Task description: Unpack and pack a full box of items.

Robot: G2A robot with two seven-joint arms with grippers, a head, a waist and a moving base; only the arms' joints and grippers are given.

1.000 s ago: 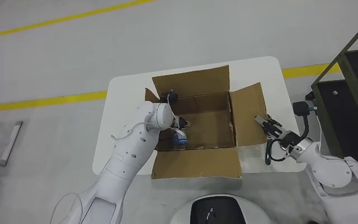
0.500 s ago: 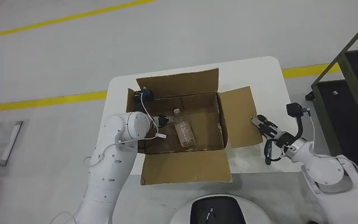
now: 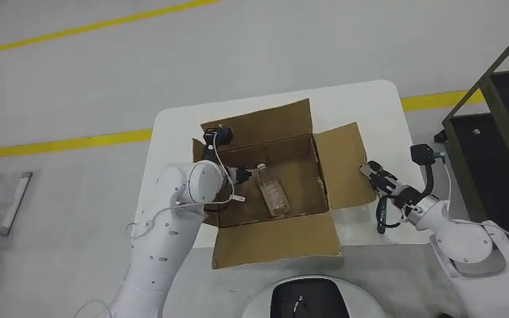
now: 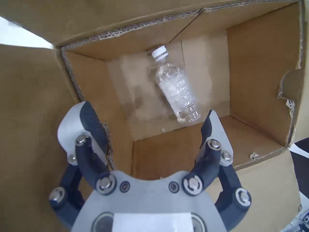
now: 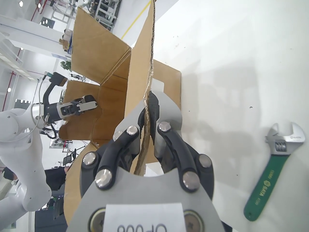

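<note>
Top view: brown cardboard box (image 3: 262,123) open on the white table (image 3: 366,103). The clear plastic bottle (image 3: 273,191), white-capped, lies on its side on the box floor, centre frame. My left gripper (image 3: 240,174) is at the box's left wall, near the cap. My right gripper (image 3: 372,175) is at the right flap (image 3: 346,163)

Left wrist view: my fingers (image 4: 88,119) are spread wide and empty, one over the corrugated wall edge

Right wrist view: fingers pinched on the flap's torn edge. A green-handled adjustable wrench (image 5: 270,170) lies lower right

Judgement: bottle looks placed. Lift left straight up, clear of that edge, and keep the flap clamp steady so the box doesn't skid

Change: against half a second ago, box and bottle sit slightly further right, and the box has turned a little
</note>
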